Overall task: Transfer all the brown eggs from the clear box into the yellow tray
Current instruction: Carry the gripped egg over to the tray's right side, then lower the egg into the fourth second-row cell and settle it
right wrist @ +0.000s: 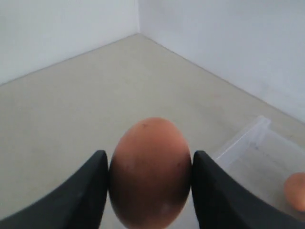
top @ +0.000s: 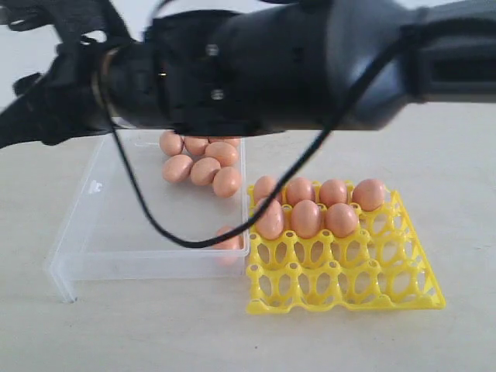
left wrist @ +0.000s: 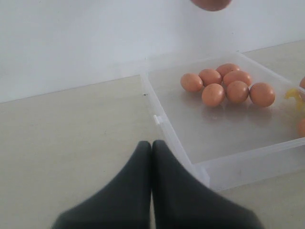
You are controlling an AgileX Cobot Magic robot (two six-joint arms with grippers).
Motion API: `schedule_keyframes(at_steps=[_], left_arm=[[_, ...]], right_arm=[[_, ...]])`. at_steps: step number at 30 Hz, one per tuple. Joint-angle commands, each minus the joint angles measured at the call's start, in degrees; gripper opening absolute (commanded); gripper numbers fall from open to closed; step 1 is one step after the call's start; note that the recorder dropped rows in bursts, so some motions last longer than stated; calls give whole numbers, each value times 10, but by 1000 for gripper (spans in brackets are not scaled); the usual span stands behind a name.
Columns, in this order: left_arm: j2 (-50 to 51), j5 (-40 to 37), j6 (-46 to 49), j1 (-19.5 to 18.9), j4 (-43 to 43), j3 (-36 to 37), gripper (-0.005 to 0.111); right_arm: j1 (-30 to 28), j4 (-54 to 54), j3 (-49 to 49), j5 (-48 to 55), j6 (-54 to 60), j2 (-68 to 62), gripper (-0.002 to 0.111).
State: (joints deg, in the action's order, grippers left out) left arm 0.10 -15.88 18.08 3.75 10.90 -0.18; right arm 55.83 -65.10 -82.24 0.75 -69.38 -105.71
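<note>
My right gripper is shut on one brown egg, held up in the air between both fingers. That egg also shows at the frame edge in the left wrist view, above the clear box. Several brown eggs lie clustered in the far right corner of the clear box, and one more rests by its near right wall. The yellow tray stands right of the box with several eggs in its two back rows. My left gripper is shut and empty, up in the air left of the box.
The right arm stretches across the top of the exterior view and hides the back of the table. Pale walls meet in a corner behind the table. A bit of the yellow tray shows beyond the box.
</note>
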Motion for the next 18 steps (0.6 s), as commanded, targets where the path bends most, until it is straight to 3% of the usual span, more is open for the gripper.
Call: schedule_keyframes(at_steps=[1,7,12,14,18], left_arm=[[-1,10,-5,1,4,2,-4],[-1,10,-5,1,4,2,-4],[-1,10,-5,1,4,2,-4],[-1,10,-5,1,4,2,-4],[-1,10,-5,1,4,2,-4]], right_arm=[[-68,-11,105,-121,-22,82,0],[-199,-16,225,-160,-22,187,0],[-389,-34,320,-363,-102,226,0],[-475,-81,361,-471,-148,223,0],[-589,-213,414,-654,-161,202,0]])
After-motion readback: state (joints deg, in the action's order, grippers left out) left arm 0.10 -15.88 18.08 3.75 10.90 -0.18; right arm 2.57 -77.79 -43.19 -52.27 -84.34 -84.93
